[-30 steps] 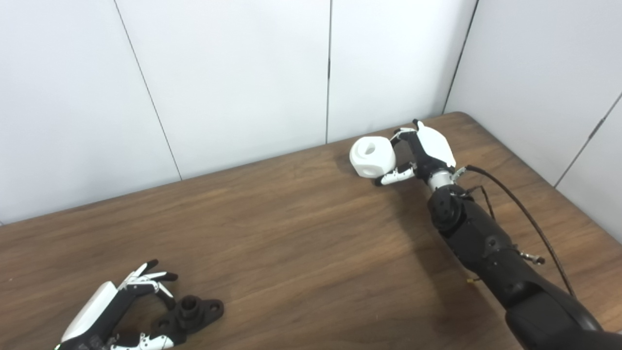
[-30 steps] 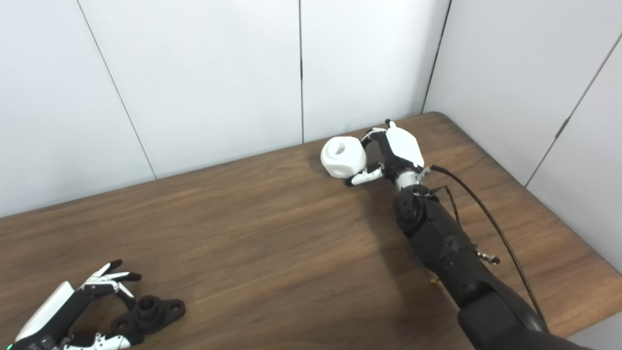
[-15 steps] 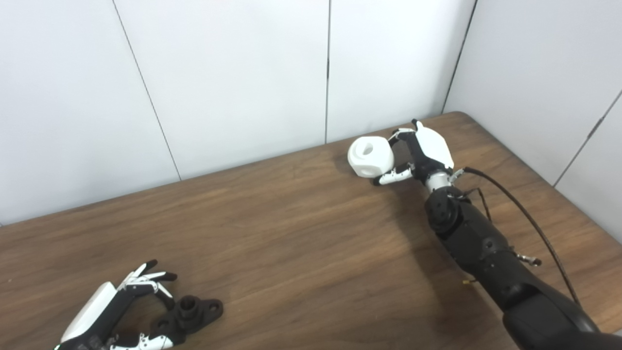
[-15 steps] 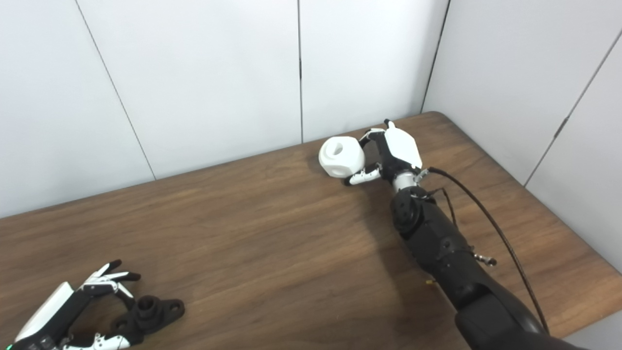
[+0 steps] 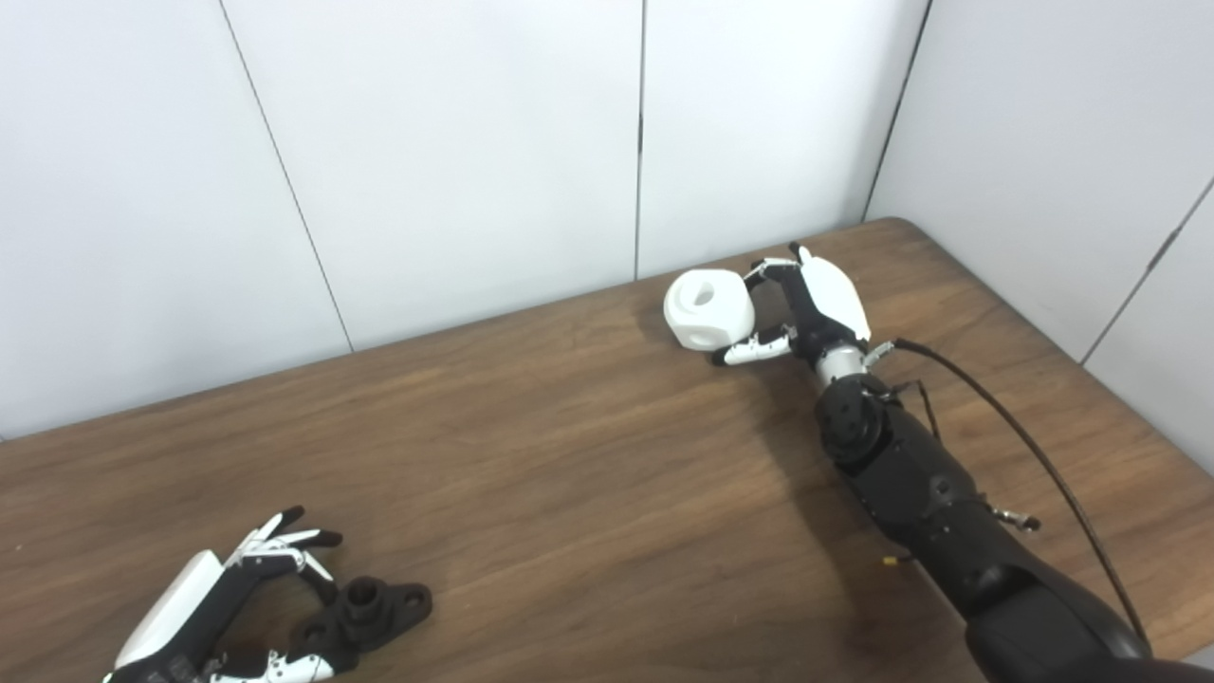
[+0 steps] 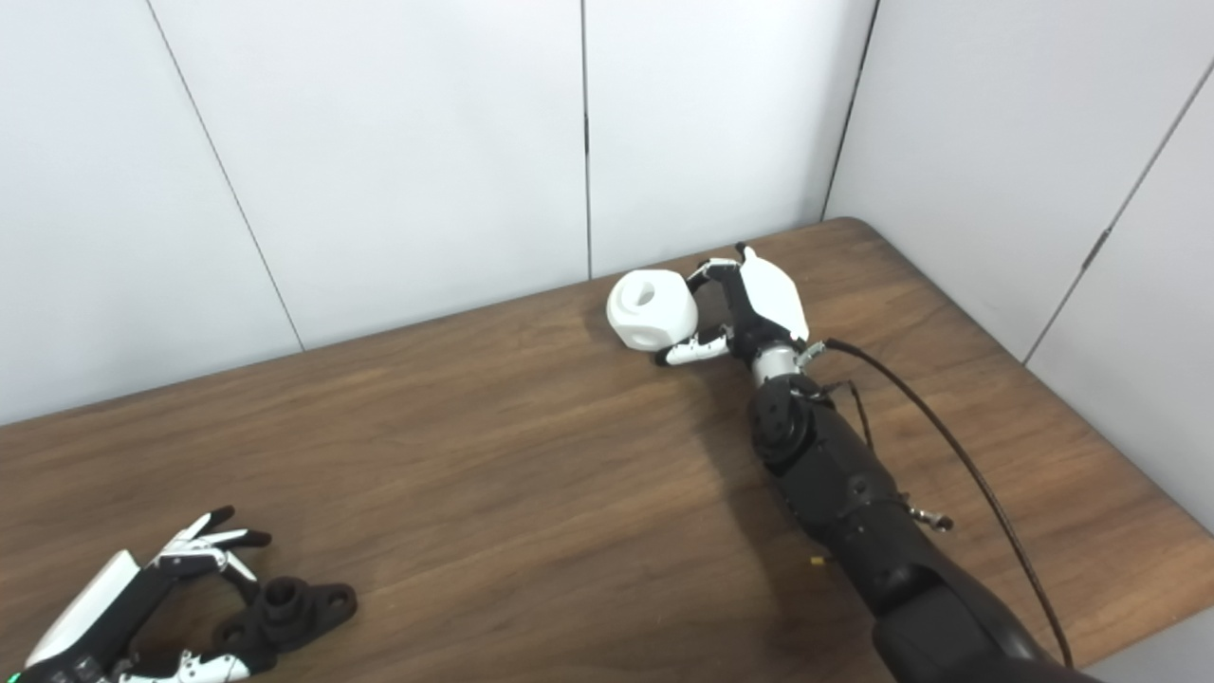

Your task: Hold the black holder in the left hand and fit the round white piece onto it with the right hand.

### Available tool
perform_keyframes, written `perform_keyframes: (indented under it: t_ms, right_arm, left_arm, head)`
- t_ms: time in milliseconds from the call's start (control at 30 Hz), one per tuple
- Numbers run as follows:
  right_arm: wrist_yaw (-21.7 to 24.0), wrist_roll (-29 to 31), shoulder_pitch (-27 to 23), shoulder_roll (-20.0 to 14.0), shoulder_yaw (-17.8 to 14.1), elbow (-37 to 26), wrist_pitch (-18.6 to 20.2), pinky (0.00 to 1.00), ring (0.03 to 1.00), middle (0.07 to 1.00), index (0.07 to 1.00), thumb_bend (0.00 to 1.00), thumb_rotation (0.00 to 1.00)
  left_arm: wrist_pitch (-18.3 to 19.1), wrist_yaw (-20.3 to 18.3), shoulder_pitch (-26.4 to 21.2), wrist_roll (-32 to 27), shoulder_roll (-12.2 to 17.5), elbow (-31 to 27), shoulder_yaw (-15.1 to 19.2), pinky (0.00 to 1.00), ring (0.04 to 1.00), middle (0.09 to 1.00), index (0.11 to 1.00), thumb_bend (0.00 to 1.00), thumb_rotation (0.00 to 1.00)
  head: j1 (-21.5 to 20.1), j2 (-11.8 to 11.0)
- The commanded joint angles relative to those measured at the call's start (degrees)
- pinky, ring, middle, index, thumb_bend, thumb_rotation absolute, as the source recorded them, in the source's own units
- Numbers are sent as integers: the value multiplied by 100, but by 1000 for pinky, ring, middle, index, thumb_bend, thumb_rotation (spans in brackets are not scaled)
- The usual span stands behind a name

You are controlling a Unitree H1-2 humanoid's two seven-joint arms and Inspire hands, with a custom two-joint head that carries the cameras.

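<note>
Holder point(image 5: 365, 610), black, lies flat on the wooden table point(image 5: 569, 493) at the near left, a short upright tube at its middle and flat ears with holes at either end. Left hand point(image 5: 223, 607) sits right at it, low over the table, palm turned toward the holder. Fingers point(image 5: 285, 541) are spread and curved over the far-left side of the holder, thumb point(image 5: 275, 667) reaching in along its near side. Fingertips look touching or just beside the holder's left end; cannot tell if they truly pinch it, and the holder rests on the table, not lifted.

Middle of the table is bare wood grain.

Far right: right arm point(image 5: 929, 503), black, runs up from the near right corner, a thin black cable point(image 5: 1034, 446) looping beside it. Right hand point(image 5: 816, 308) is closed on the round white piece point(image 5: 709, 308), fingers point(image 5: 768, 270) wrapped over its far right side, thumb point(image 5: 754, 351) under its near edge. White piece has a round opening facing up-left and another hole on its near side. It sits close to the far table edge, whether touching the wood or just above it is unclear. White wall panels point(image 5: 455, 152) behind. Holder and white piece are well apart.
</note>
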Motion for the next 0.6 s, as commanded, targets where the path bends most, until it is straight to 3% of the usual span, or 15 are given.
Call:
perform_keyframes:
  t_ms: [0, 567]
  right_arm:
    - [15, 45, -185, -49, -39, -65, -274, 1000, 1000, 821, 480, 525, 154]
    - [86, 408, -241, -16, -158, 172, -521, 1000, 998, 823, 480, 525, 155]
  left_arm:
    - [27, 34, -136, -53, 169, -78, 74, 1000, 1000, 835, 482, 516, 37]
    - [-6, 34, -172, -42, 181, 31, 82, 1000, 1000, 836, 482, 516, 37]
  head:
    - [-12, 7]
    - [-12, -57]
